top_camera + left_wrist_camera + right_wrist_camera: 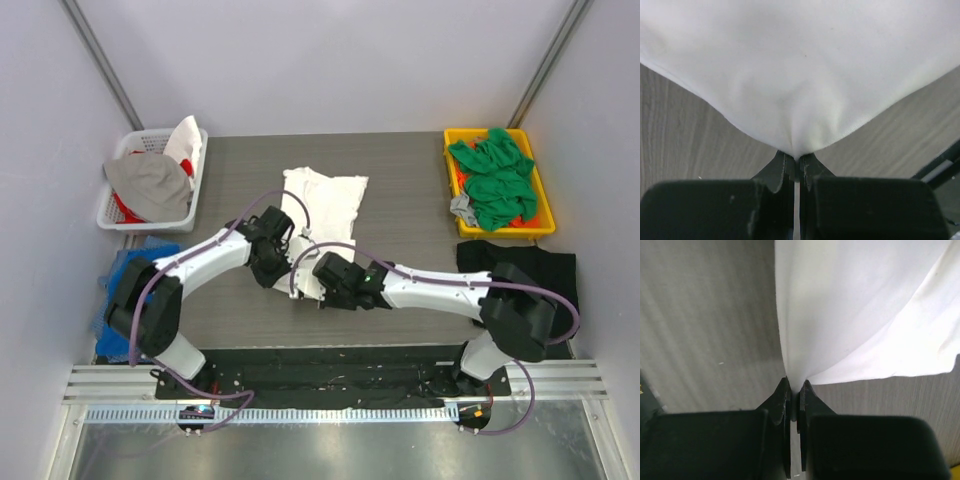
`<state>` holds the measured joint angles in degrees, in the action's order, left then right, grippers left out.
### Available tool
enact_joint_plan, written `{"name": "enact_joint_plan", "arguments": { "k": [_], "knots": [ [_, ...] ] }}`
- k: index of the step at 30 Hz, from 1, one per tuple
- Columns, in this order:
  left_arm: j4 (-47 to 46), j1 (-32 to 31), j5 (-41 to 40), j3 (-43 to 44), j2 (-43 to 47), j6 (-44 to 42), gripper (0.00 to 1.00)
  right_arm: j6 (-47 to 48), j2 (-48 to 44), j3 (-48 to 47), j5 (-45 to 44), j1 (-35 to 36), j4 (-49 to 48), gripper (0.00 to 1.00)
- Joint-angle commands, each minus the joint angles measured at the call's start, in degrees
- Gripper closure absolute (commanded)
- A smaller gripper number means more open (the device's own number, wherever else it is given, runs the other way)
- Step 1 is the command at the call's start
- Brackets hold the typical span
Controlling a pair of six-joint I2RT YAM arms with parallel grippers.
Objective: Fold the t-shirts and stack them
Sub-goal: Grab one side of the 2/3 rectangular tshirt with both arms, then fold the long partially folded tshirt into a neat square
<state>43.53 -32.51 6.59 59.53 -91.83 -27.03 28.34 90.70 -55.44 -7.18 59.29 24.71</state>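
A white t-shirt (322, 205) lies in the middle of the table, stretched toward the near side. My left gripper (281, 243) is shut on its cloth; the left wrist view shows the white t-shirt (805, 75) pinched between the fingertips (812, 167). My right gripper (322, 282) is shut on its near corner; the right wrist view shows the white cloth (850, 310) running into the closed tips (781, 397). Bright green t-shirts (495, 178) are heaped in the yellow tray (541, 215). A black t-shirt (540, 268) lies flat at the right, near the right arm.
A white basket (110, 212) at the back left holds grey, white and red cloth. Blue cloth (125, 270) lies on the table's left edge beside the left arm. A grey item (462, 208) hangs over the yellow tray's near corner.
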Motion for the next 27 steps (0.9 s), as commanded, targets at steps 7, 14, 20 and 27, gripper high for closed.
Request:
{"name": "enact_joint_plan", "arguments": {
  "k": [7, 14, 20, 27],
  "knots": [
    [11.6, -1.4, -0.2, -8.5, 18.5, -4.0, 1.0, -2.9, -9.8, 1.2, 4.2, 6.5, 6.6, 0.99],
    [13.9, -1.6, -0.8, -8.3, 27.9, -3.0, 1.0, -2.3, -11.2, -2.8, 2.5, 6.7, 7.6, 0.99],
    [10.5, -1.6, -3.3, -6.5, 24.3, -3.9, 1.0, 0.7, -11.0, -5.0, -4.4, 6.7, 6.9, 0.99],
    [5.7, -1.6, -4.0, -3.5, 20.6, -4.2, 1.0, 2.9, -11.6, -8.3, -10.1, 5.8, 6.8, 0.99]
  ]
}}
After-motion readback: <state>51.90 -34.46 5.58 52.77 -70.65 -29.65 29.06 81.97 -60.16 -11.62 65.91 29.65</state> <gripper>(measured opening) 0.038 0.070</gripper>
